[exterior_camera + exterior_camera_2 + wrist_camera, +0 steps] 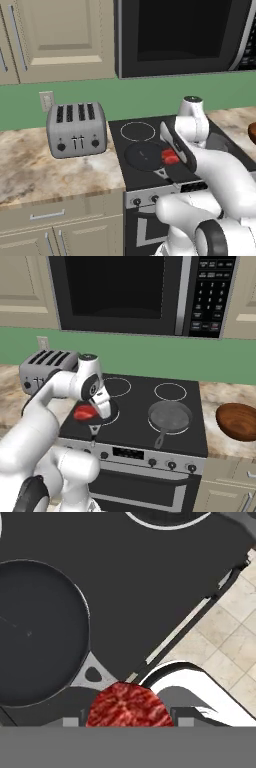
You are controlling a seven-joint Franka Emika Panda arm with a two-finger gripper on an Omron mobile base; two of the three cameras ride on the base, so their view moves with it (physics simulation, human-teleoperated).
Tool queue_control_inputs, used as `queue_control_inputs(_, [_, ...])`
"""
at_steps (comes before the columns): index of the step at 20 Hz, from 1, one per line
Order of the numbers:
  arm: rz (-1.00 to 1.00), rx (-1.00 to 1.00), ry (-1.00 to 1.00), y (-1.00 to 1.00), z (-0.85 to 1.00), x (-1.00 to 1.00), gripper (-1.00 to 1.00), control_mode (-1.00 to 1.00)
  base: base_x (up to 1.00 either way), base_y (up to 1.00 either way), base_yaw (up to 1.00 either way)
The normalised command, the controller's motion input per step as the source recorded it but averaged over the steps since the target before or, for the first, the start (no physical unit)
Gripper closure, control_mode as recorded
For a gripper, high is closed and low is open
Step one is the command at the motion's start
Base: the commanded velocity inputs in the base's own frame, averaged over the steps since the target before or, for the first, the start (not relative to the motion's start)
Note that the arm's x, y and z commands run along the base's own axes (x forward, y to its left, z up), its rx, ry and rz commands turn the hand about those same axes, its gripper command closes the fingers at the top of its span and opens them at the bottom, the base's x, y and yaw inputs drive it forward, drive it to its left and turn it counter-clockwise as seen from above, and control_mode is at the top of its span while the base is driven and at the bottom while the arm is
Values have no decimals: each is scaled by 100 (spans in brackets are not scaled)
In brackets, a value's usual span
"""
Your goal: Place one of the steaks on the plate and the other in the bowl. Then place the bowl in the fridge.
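My tool (94, 412) grips the all-red steak (85, 412), lifted above the black pan (145, 156). The bowl (238, 421) sits at three o'clock on the surface; carry level and release low inside.

Arm (225, 180): glossy white rounded shells, fat tubular links. Dark grey/black rings at the joints, one big black-ringed joint cap near the base. Far wrist link ends in a white dome with a dark cap on top. Hand section (177, 145) has a black band edged in white. No cables or screws visible.
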Motion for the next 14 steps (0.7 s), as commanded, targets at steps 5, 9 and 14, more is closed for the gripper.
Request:
queue_control_inputs(5, [-1,-1,-1,-31,51,-100,100,-100,0,0,0])
queue_control_inputs(9, [0,-1,-1,0,21,-81,100,-100,0,0,0])
queue_control_inputs(14, [0,-1,0,3,0,-7,100,-100,0,0,0])
